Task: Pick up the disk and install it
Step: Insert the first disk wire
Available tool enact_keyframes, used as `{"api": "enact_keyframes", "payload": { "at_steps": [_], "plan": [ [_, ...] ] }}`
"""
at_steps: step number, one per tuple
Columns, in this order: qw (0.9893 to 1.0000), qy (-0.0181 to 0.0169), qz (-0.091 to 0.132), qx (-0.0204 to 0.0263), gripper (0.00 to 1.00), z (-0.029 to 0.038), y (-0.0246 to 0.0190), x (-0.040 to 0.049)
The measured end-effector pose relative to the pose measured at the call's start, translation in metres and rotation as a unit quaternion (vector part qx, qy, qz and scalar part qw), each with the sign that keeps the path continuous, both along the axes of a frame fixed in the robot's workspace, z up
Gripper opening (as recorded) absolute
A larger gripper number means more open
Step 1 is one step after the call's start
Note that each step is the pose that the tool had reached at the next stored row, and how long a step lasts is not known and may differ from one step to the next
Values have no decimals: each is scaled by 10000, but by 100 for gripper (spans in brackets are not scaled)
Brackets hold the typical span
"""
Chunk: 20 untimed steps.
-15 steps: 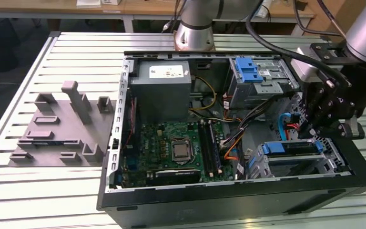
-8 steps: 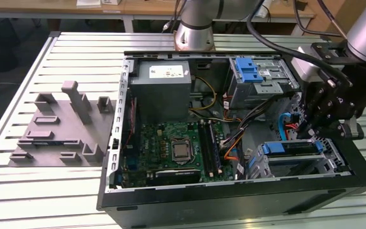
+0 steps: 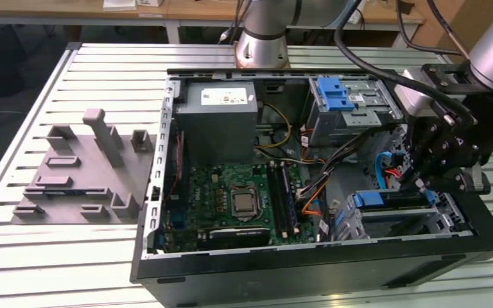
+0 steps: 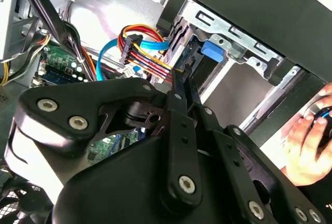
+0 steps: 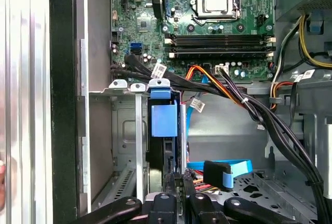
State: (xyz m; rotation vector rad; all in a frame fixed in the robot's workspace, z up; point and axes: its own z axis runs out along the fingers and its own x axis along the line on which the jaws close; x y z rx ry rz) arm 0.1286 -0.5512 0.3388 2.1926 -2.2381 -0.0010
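Observation:
The disk [image 3: 390, 199] sits in the drive cage at the case's front corner, on the exterior view's right, its blue carrier frame facing up. In the first wrist view the disk [image 5: 165, 121] stands edge-on in a cage slot, showing its blue frame. My gripper [image 3: 418, 185] hangs right over the disk's end. Its black fingers are drawn together, and the gripper [image 5: 175, 178] reaches into the same slot. In the second wrist view the gripper [image 4: 182, 76] points at the cage next to a blue latch [image 4: 212, 51]. Whether the tips pinch the disk is hidden.
The open computer case [image 3: 315, 260] lies on a slatted metal table [image 3: 67, 256]. Inside are a motherboard [image 3: 233, 202], a grey power supply [image 3: 221, 106], cable bundles [image 5: 249, 105] and an upper blue-latched bay [image 3: 336, 96]. A grey fixture [image 3: 79, 170] lies at the exterior view's left. A person's hand [image 4: 311, 136] is beside the case.

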Motion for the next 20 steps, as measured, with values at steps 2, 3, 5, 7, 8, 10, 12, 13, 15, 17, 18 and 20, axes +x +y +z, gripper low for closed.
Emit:
{"api": "enact_keyframes", "payload": {
  "at_steps": [2,3,5,7,8,10,12,13,15,17,18,20],
  "plan": [
    [10000,0,-19,0,16,-1,0,0],
    [10000,2,-35,0,16,-3,-1,1],
    [10000,16,-56,1,16,-6,-3,8],
    [10000,26,-72,1,16,-9,-9,10],
    [10000,28,-79,1,16,-10,-11,11],
    [10000,29,-81,1,16,-12,-12,11],
    [10000,29,-81,1,16,-14,-13,11],
    [10000,29,-81,1,16,-14,-13,11],
    [10000,29,-81,2,16,-17,-15,11],
    [10000,29,-82,1,16,-17,-22,12],
    [10000,29,-83,0,16,-18,-26,13],
    [10000,30,-82,0,16,-22,-27,17]
  ]
}}
